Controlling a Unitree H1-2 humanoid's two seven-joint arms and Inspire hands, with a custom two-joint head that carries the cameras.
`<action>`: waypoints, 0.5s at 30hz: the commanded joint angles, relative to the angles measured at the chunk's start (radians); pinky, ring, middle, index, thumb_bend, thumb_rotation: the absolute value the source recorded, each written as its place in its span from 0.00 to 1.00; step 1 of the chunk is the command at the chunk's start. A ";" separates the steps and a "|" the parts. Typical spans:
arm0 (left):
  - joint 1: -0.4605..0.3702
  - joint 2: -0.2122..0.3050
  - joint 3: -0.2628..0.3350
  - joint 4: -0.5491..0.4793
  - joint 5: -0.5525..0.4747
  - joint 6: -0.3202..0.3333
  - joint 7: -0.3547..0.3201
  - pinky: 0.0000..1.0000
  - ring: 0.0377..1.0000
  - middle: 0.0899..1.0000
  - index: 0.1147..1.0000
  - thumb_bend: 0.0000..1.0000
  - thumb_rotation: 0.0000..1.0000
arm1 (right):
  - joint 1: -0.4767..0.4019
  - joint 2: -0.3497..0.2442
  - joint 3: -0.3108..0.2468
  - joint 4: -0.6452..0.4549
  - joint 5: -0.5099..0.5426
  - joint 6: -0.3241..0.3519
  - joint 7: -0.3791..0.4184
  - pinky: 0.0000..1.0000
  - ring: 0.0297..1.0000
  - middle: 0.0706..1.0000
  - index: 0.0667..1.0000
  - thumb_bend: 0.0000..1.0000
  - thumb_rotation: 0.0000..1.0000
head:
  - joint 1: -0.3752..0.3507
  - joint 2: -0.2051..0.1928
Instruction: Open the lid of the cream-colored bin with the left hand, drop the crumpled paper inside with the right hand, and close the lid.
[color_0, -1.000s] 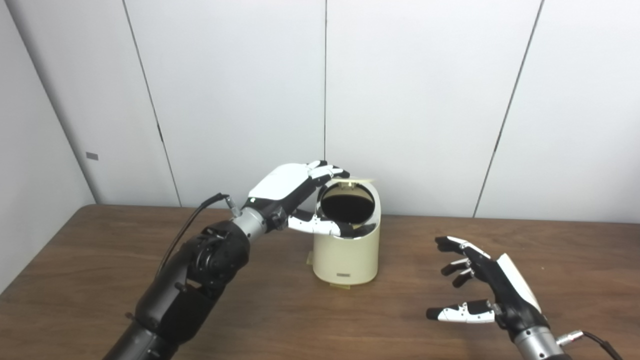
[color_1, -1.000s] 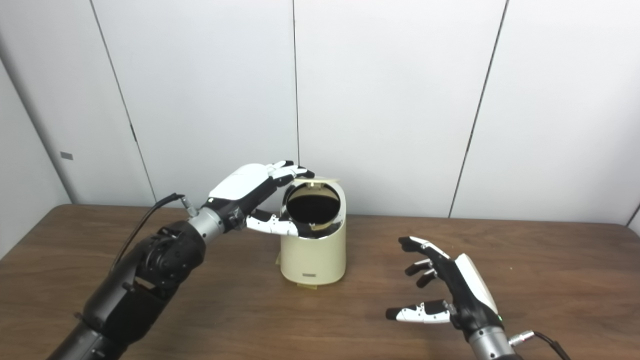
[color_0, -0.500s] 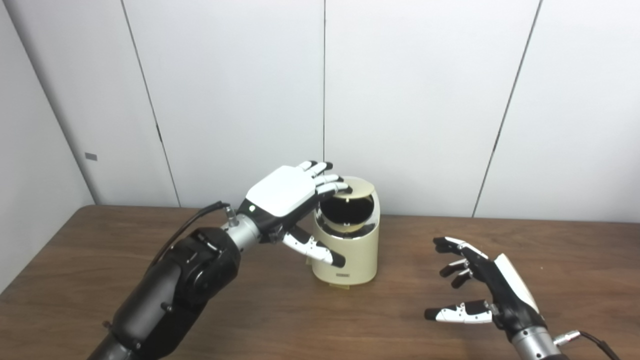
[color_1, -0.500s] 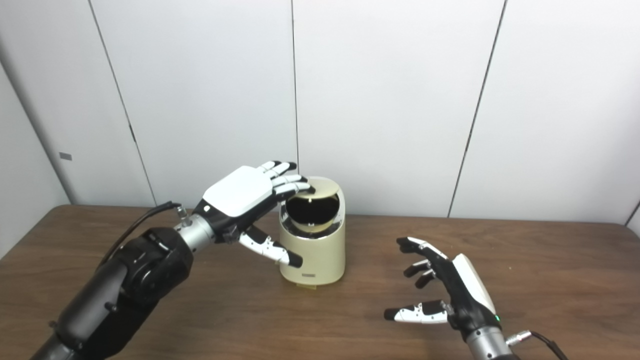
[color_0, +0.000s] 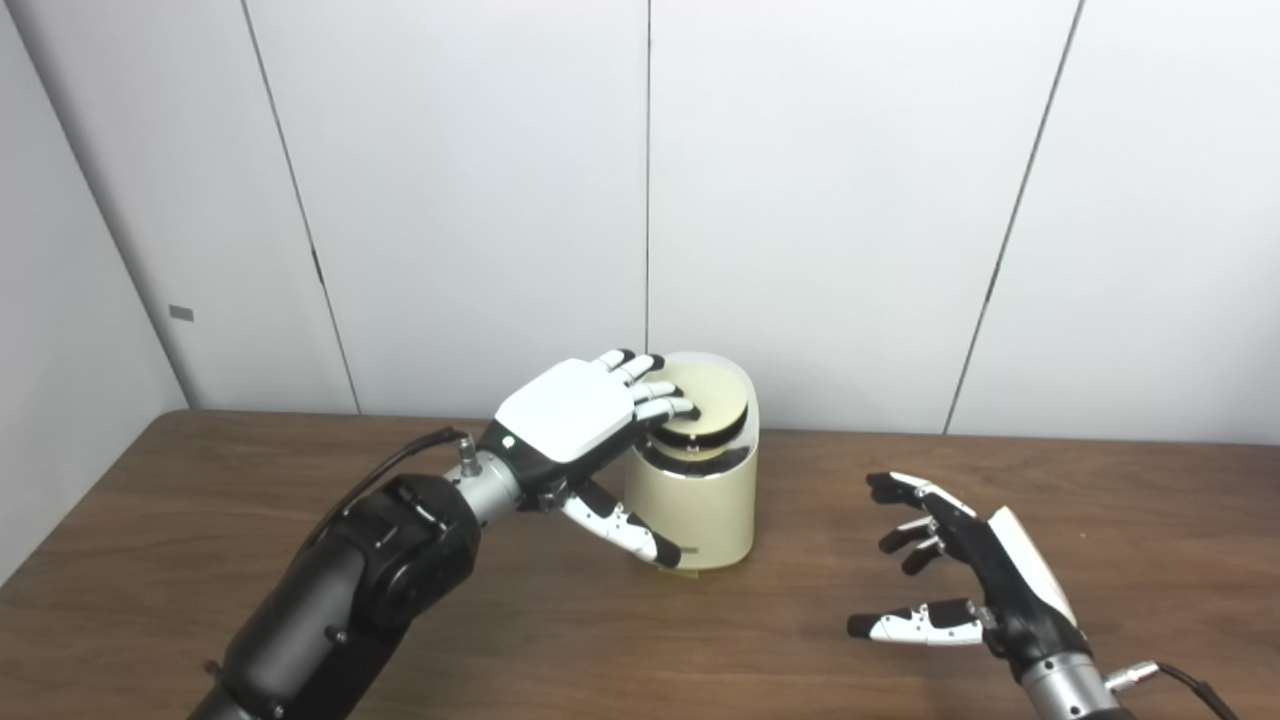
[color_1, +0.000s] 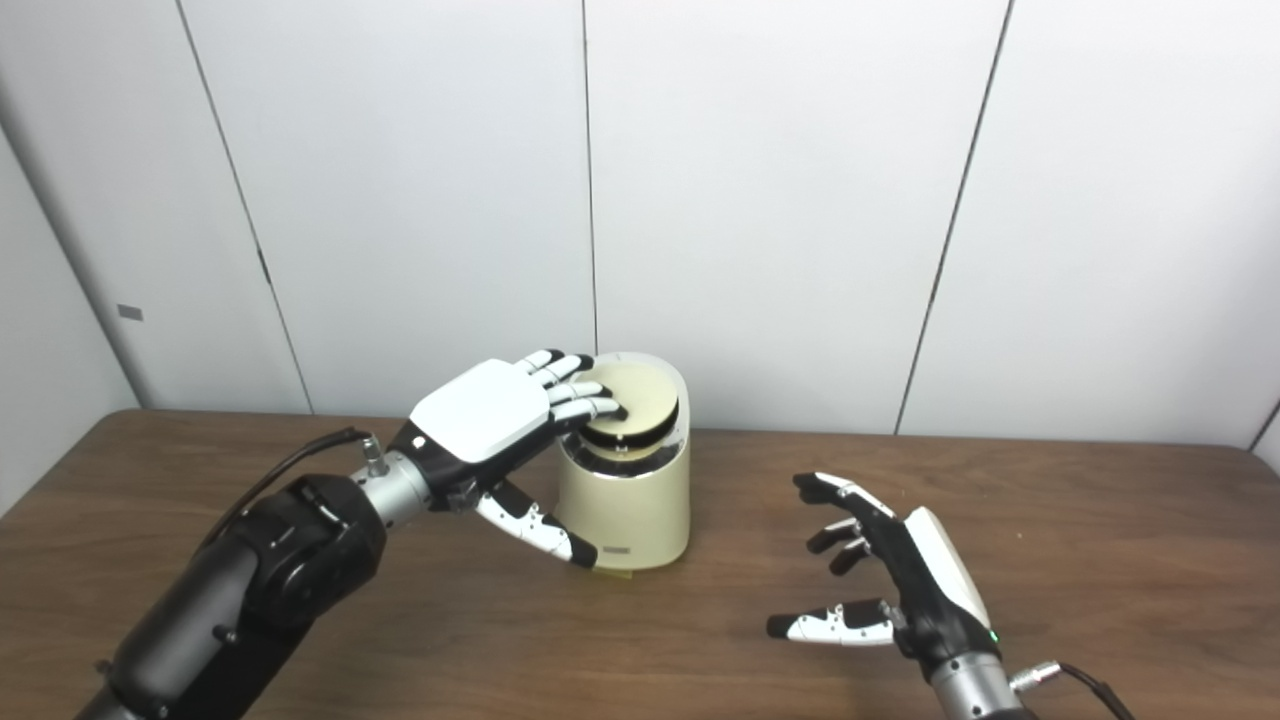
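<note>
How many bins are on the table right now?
1. The cream-colored bin stands near the table's far middle, with the left hand resting on its lid. No other bin is visible.

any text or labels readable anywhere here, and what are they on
None can be read.
Small dark label low on the front of the cream-colored bin: too small and blurred to read.
Small grey plate on the wall panel at left: no lettering can be made out.
Left hand and right hand: no markings visible.
</note>
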 joint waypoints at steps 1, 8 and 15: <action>-0.038 0.004 0.002 -0.006 0.010 -0.009 0.010 1.00 1.00 0.90 0.88 1.00 0.72 | -0.028 -0.008 -0.011 -0.038 0.005 -0.015 -0.014 0.48 0.60 0.78 0.79 0.82 0.03 | 0.000 0.001; -0.040 0.000 -0.026 0.034 0.067 -0.041 0.023 1.00 1.00 0.89 0.87 1.00 0.75 | -0.024 -0.008 -0.011 -0.042 0.008 -0.007 -0.010 0.48 0.60 0.77 0.78 0.82 0.03 | 0.002 0.005; -0.042 -0.012 -0.071 0.072 0.138 -0.030 0.012 1.00 1.00 0.90 0.89 1.00 0.77 | -0.021 -0.002 -0.009 -0.050 0.005 -0.003 -0.012 0.48 0.60 0.77 0.78 0.82 0.04 | -0.003 0.009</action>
